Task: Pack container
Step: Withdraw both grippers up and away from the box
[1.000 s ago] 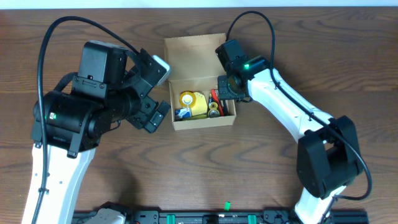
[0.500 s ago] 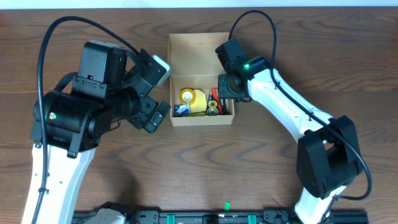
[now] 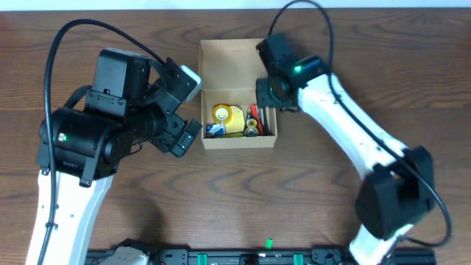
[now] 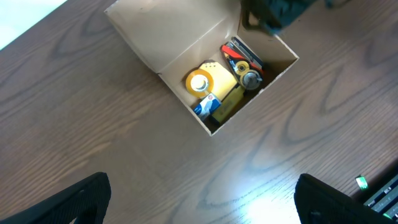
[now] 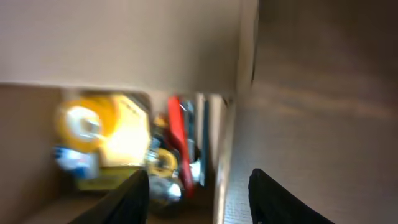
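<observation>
We judge packing nearly done: the small tan cardboard container (image 3: 239,143), lying just under our right gripper (image 3: 265,101) with its jaws parted and empty, and beside the wide-open left gripper (image 3: 194,105), holds a yellow tape roll (image 3: 221,114) and thin red items (image 3: 254,112), with only its flap lid (image 3: 232,62) left to close.

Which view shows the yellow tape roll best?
Left wrist: the yellow tape roll is sharp and unobstructed inside the container. Overhead shows it too, but small. Right wrist shows it close but heavily blurred.
</observation>
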